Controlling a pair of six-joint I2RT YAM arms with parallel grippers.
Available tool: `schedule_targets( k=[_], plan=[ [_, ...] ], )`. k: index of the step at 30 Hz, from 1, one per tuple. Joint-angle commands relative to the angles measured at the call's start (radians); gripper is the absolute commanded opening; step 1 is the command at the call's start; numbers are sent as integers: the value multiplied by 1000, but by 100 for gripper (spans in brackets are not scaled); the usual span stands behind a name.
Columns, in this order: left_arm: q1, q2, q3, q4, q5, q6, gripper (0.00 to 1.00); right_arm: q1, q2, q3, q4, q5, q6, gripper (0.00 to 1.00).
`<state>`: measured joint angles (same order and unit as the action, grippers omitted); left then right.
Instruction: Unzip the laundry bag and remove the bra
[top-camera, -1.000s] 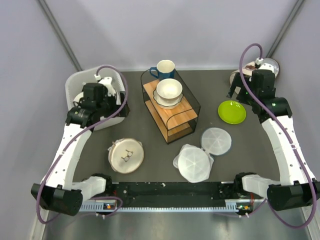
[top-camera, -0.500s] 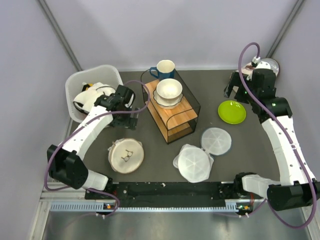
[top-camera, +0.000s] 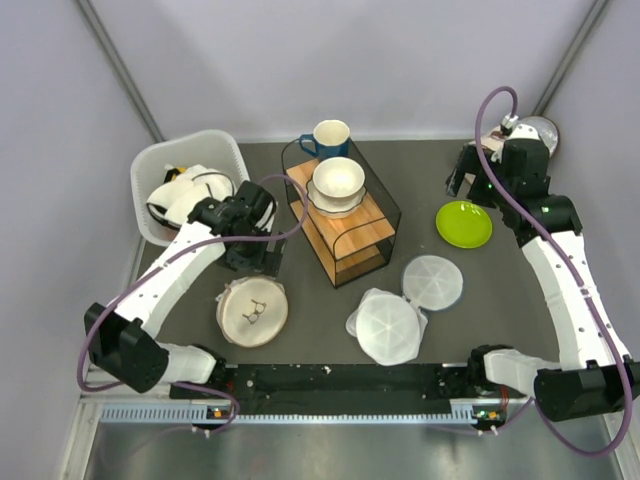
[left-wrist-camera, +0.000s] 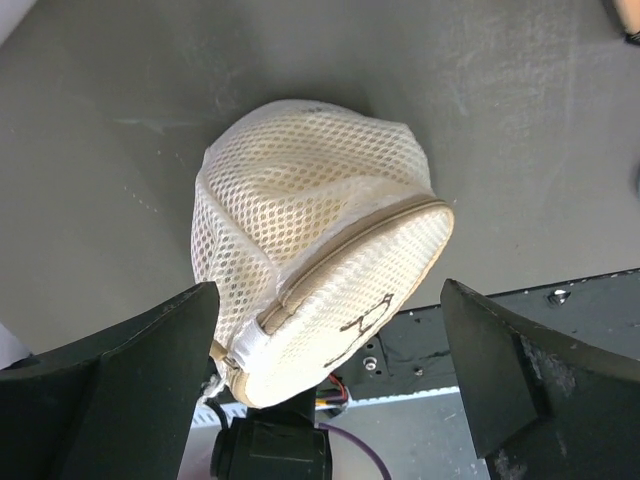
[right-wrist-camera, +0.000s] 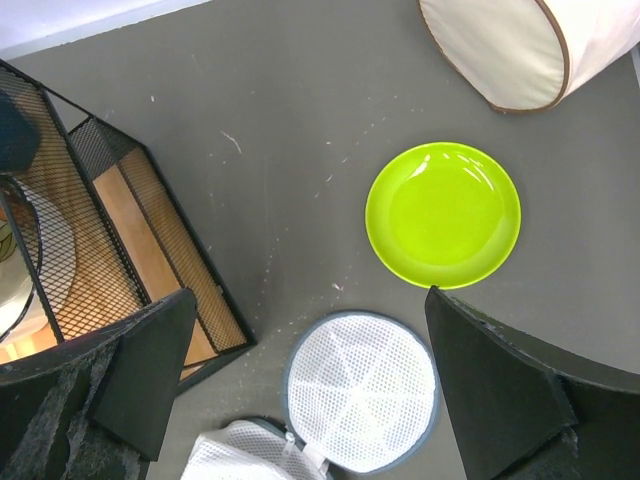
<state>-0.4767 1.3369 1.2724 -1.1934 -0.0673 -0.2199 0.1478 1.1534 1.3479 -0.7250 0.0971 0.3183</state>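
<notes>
The cream-beige round laundry bag (top-camera: 252, 311) lies at the front left of the table, zipped, its eyeglasses mark facing up. In the left wrist view it (left-wrist-camera: 320, 290) fills the middle, its zip running round the rim. My left gripper (top-camera: 262, 262) hovers just behind and above it, open and empty; the bag shows between the fingers (left-wrist-camera: 140, 370). My right gripper (top-camera: 462, 182) is open and empty, high at the back right above the table. The bra is hidden.
A white basket (top-camera: 182, 182) with cloth stands back left. A black wire rack (top-camera: 340, 210) holds a bowl, with a blue mug (top-camera: 328, 138) behind. A green plate (top-camera: 464, 223), a white cylinder bag (right-wrist-camera: 520, 50) and white mesh discs (top-camera: 432, 281) lie to the right.
My left arm has swung from the white basket toward the front, and its gripper now hangs over the laundry bag. The right arm has barely moved.
</notes>
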Motion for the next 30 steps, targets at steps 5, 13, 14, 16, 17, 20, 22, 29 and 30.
schedule_targets(
  k=[5,13,14,16,17,20,22,29,30],
  plan=[
    [-8,45,-62,-41,-40,-61,92,4,-15,-21,39,-11,15,99],
    [-10,70,-65,-15,-19,-82,6,4,-14,-16,47,-13,15,99],
    [-10,67,-47,-14,-37,-90,0,3,-14,-16,47,-14,16,99],
    [-10,42,-21,-9,-39,-110,0,4,-20,-18,47,-23,13,99],
    [-8,33,11,8,-22,-119,0,4,-20,-21,47,-25,11,99],
    [10,-11,63,57,32,-180,0,4,-26,-21,47,-26,11,99],
    [29,-54,61,158,119,-284,0,4,-27,-24,52,-27,15,99],
    [65,-169,-134,478,115,-646,0,4,-24,-36,56,-40,2,99],
    [73,-192,-152,486,98,-676,0,4,-23,-35,58,-43,-1,99]
  ],
)
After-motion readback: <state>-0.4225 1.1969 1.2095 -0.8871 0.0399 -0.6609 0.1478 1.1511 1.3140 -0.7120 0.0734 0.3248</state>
